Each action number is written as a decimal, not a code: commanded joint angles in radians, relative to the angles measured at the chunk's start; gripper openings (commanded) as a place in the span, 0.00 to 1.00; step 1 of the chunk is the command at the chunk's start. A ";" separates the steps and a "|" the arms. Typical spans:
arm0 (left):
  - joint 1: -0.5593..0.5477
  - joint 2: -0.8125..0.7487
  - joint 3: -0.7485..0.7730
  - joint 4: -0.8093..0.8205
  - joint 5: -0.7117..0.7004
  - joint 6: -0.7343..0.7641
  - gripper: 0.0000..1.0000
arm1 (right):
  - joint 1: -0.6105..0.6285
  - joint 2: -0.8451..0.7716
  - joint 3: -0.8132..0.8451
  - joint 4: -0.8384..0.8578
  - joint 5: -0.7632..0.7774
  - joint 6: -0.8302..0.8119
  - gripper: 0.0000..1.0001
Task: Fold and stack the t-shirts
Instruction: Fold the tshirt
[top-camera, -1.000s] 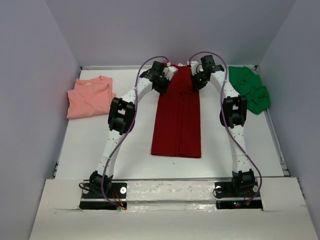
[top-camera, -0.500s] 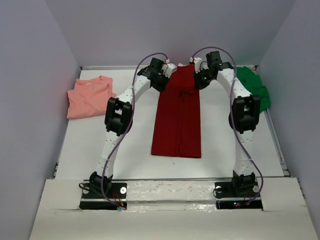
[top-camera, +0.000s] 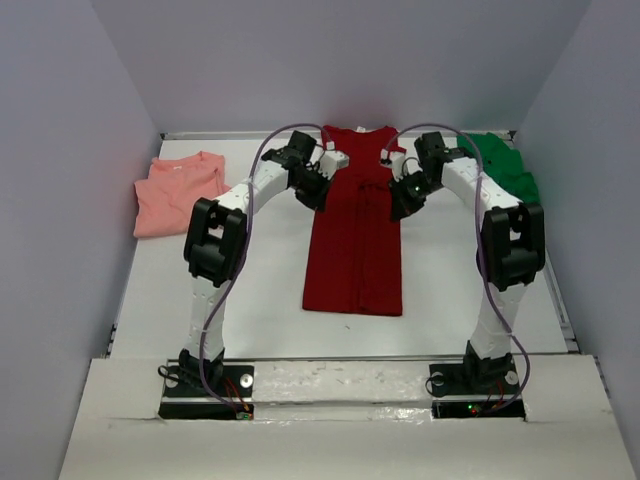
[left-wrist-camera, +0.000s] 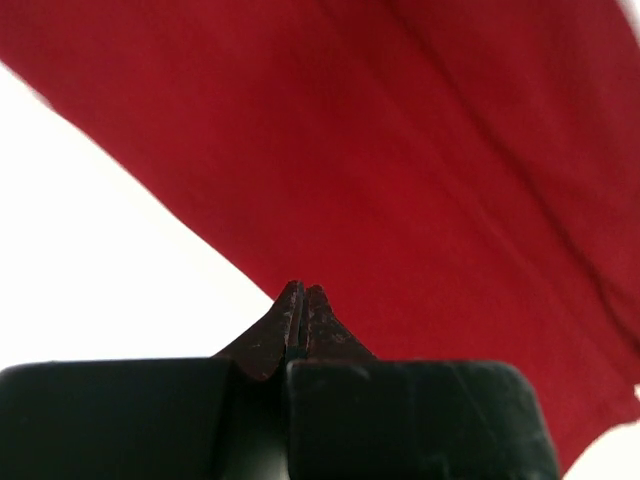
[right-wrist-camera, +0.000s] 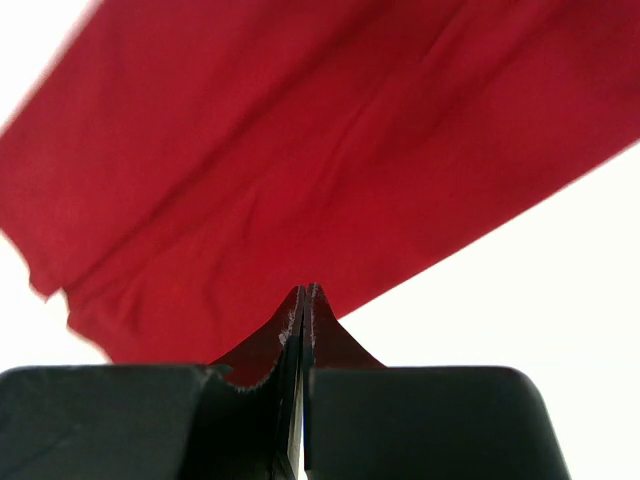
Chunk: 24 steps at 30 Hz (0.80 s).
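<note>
The dark red t-shirt (top-camera: 355, 240) lies flat as a long narrow strip down the middle of the table, its collar at the far end. It fills most of the left wrist view (left-wrist-camera: 400, 150) and the right wrist view (right-wrist-camera: 300, 150). My left gripper (top-camera: 317, 193) hovers over the strip's upper left edge, shut and empty (left-wrist-camera: 302, 290). My right gripper (top-camera: 401, 203) hovers over its upper right edge, shut and empty (right-wrist-camera: 306, 290). The salmon pink t-shirt (top-camera: 180, 195) lies roughly folded at the left. The bright green t-shirt (top-camera: 505, 175) lies crumpled at the far right.
The white table (top-camera: 250, 300) is walled by grey panels on the left, right and back. A raised rim runs along its far edge (top-camera: 240, 135) and right edge (top-camera: 555, 290). Both arm bases sit at the near edge.
Both grippers have pulled back from the red shirt's far end toward me and now sit lower over its sides. The shirt's collar end, hidden before, now shows.
</note>
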 joint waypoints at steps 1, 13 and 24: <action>-0.010 -0.043 -0.111 -0.051 0.080 0.049 0.00 | 0.025 0.011 -0.107 -0.057 -0.055 -0.009 0.00; -0.070 0.028 -0.095 -0.095 0.066 0.081 0.00 | 0.034 0.070 -0.187 -0.039 -0.049 -0.034 0.00; -0.072 0.141 0.079 -0.171 0.097 0.098 0.00 | 0.034 0.205 0.002 -0.114 -0.067 -0.049 0.00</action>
